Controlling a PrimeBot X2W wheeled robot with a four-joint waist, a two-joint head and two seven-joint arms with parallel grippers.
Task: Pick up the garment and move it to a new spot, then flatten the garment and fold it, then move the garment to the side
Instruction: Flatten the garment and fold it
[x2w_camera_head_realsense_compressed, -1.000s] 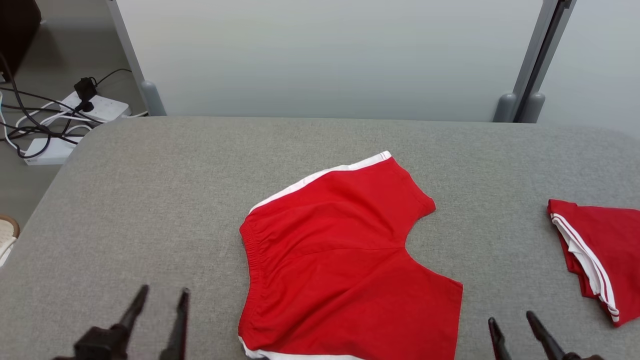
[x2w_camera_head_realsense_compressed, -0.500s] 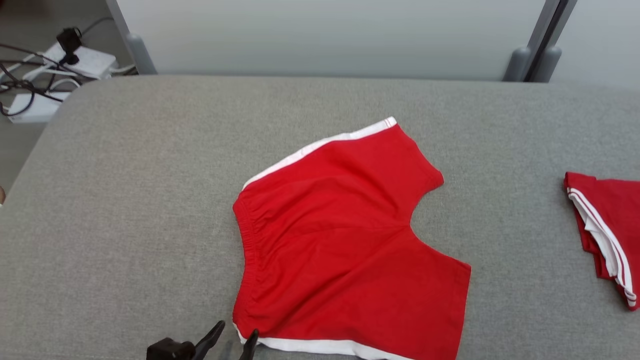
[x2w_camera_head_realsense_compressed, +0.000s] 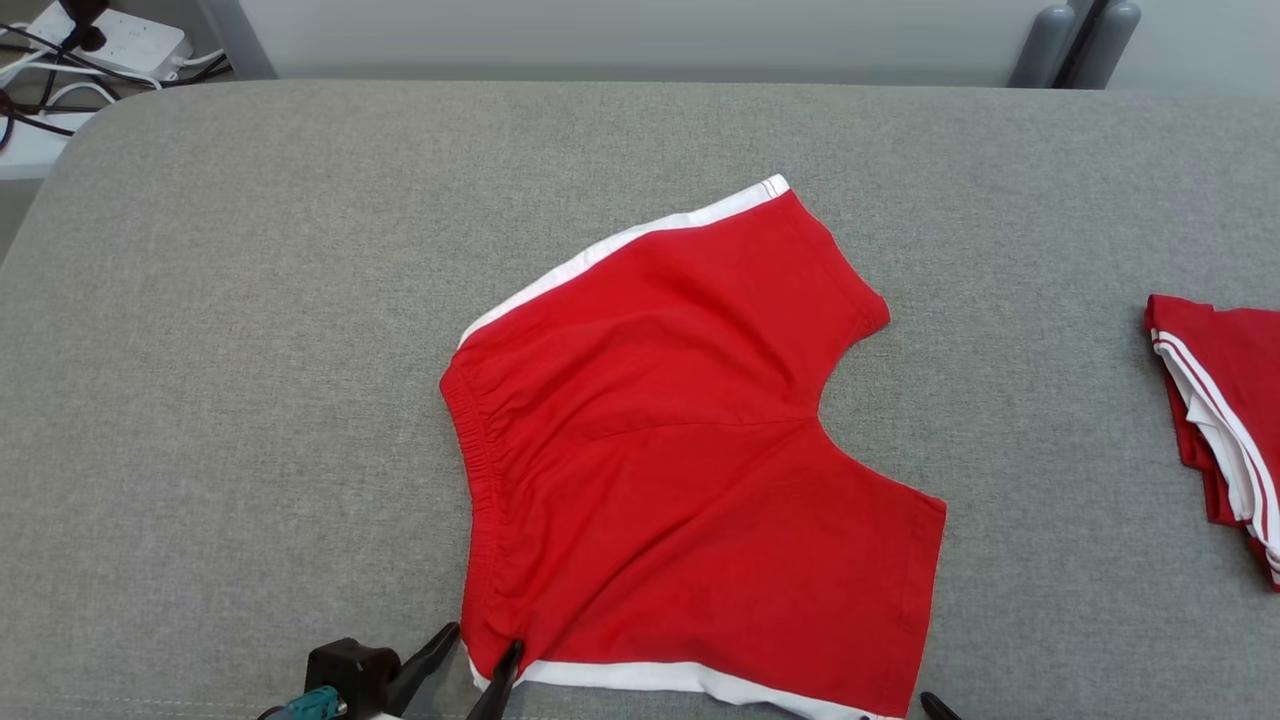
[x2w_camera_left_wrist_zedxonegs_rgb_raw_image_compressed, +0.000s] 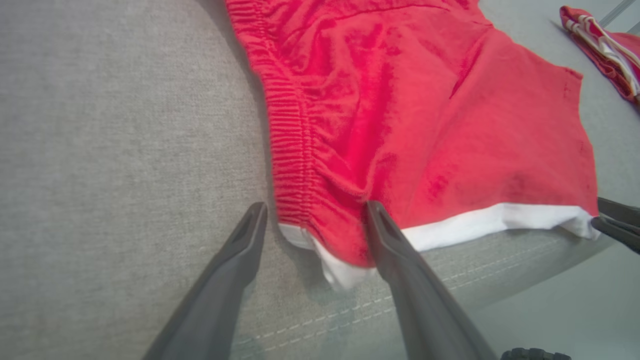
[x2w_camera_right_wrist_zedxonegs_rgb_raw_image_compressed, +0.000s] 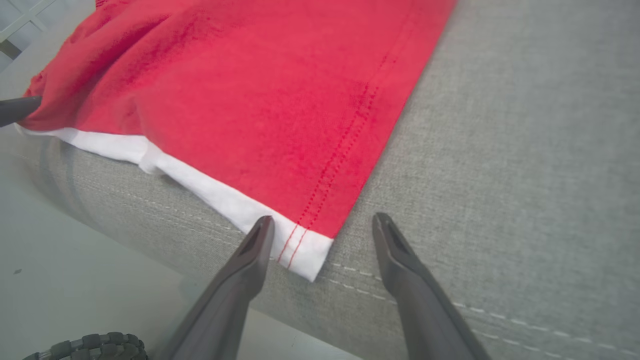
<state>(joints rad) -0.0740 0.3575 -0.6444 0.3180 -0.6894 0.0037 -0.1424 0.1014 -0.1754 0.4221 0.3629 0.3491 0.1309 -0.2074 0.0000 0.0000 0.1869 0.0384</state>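
Head view shows a pair of soft red cloth shorts with white stripes down the sides (x2w_camera_head_realsense_compressed: 690, 450) lying spread out in the middle of the grey cloth-covered table (x2w_camera_head_realsense_compressed: 250, 300). The near white stripe runs along the table's front edge. I think they lie flat like this so they are ready to fold. The left gripper (x2w_camera_head_realsense_compressed: 483, 640) is at the near corner where the stretchy waistband (x2w_camera_left_wrist_zedxonegs_rgb_raw_image_compressed: 292, 165) ends. Its two dark fingers are spread wide. One is on the bare table and one is on the red cloth, so the corner sits between them. It holds nothing yet. In the right wrist view, the right gripper (x2w_camera_right_wrist_zedxonegs_rgb_raw_image_compressed: 324, 219) is at the other near corner, where the leg hem (x2w_camera_right_wrist_zedxonegs_rgb_raw_image_compressed: 345, 165) meets the white stripe. Its fingers are spread wide too, one at the stripe and one over the bare table, and it holds nothing. I think each gripper sits at a corner so both can pinch and lift the near edge together. Another red and white folded garment (x2w_camera_head_realsense_compressed: 1215, 400) lies well apart at the right, out of the way.
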